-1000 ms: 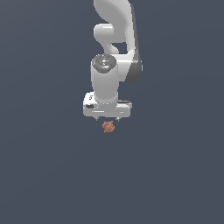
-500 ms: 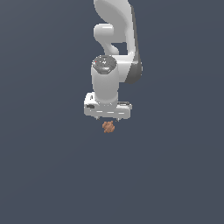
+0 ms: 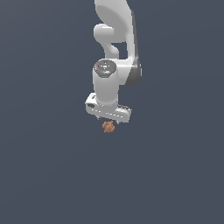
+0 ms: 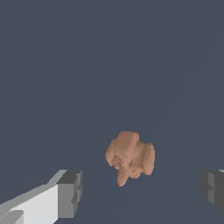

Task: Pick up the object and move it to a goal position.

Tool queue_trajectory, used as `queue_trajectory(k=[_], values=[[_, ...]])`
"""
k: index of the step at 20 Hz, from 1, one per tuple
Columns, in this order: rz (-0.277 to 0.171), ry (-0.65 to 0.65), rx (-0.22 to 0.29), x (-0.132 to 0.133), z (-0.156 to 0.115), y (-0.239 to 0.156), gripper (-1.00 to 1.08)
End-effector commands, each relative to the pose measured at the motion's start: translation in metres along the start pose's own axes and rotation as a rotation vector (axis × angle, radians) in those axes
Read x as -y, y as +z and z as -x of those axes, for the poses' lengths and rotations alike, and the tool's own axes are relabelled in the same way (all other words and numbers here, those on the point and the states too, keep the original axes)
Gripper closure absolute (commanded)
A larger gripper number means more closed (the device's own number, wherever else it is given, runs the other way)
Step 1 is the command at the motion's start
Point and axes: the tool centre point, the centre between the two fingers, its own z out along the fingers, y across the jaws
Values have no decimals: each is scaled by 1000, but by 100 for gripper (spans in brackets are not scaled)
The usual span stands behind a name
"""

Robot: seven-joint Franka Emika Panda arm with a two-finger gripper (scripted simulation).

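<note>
I see the white arm (image 3: 114, 52) reaching down over a plain dark floor (image 3: 48, 166), with its gripper (image 3: 107, 119) directly above the object (image 3: 108, 127). In my wrist view the fingers (image 4: 70, 194) are spread wide, well clear of the object on either side, gripping nothing. The object is a lumpy reddish-brown blob lying between them, its stubby point toward the gripper; its long axis I cannot tell.

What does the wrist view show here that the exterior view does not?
Only the wrist view shows the two grey fingertips spread wide, with clear gaps between them and the knobbly orange-brown object, and shows its lumpy shape. Only the exterior view shows the white arm and the gripper body above the object. Both show the object against a plain dark surface.
</note>
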Motion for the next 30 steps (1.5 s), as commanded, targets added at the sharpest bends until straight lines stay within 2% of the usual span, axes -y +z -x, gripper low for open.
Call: queue_trajectory(k=[1, 17, 24, 30], values=[[-1, 69, -2, 0, 2, 6, -92], [-7, 481, -18, -5, 17, 38, -92], [-8, 568, -23, -7, 20, 44, -92], [-8, 581, -23, -7, 20, 45, -92]])
